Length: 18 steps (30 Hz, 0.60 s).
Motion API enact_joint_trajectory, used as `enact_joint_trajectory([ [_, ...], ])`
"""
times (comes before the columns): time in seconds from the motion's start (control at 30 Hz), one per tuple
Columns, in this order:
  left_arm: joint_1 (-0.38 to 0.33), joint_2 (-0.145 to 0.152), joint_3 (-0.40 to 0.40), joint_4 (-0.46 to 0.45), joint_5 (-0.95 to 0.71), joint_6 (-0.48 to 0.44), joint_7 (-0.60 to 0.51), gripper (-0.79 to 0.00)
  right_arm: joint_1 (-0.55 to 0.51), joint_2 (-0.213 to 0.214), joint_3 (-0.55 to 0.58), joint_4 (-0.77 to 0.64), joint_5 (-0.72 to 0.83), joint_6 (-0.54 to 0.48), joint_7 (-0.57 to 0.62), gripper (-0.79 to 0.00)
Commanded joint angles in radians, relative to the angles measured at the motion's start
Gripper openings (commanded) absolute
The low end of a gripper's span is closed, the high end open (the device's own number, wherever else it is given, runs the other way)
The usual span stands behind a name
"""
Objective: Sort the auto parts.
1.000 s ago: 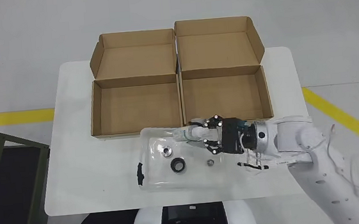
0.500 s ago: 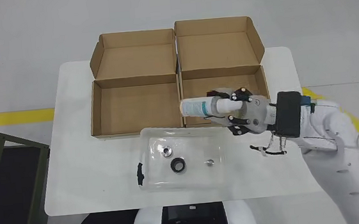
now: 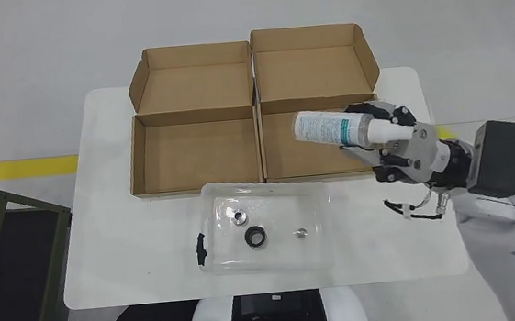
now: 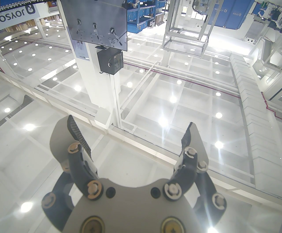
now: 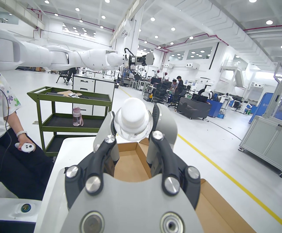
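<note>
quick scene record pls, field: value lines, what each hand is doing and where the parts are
right hand: shut on bottle, above right box
bottle: held sideways, white cap toward the wrist
left hand: open, holding nothing, facing the ceiling
boxes: left box beside right box, both open
clear tray: on the robot's side of the boxes, holds metal ring, black ring, small metal piece

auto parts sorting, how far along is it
Done: nothing visible yet in the left brown cardboard box or right brown cardboard box. In hand: the right gripper is shut on a clear white-capped bottle, held over the right box. Left: a silver metal ring, a black ring and a small grey fastener in the clear plastic tray.
</note>
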Motion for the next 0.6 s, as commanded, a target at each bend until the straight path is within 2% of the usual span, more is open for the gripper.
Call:
enact_joint_trajectory([
  [0.0, 0.0, 0.0, 0.0, 0.0, 0.0, 0.0, 0.0, 0.0, -0.009, -0.001, 0.011, 0.005, -0.008, -0.002, -0.025, -0.785],
  [0.37, 0.0, 0.0, 0.0, 0.0, 0.0, 0.0, 0.0, 0.0, -0.032, -0.006, 0.031, 0.017, -0.051, -0.017, -0.112, -0.785],
  [0.57, 0.0, 0.0, 0.0, 0.0, 0.0, 0.0, 0.0, 0.0, -0.029, -0.008, -0.002, 0.043, -0.095, -0.014, -0.081, -0.785],
])
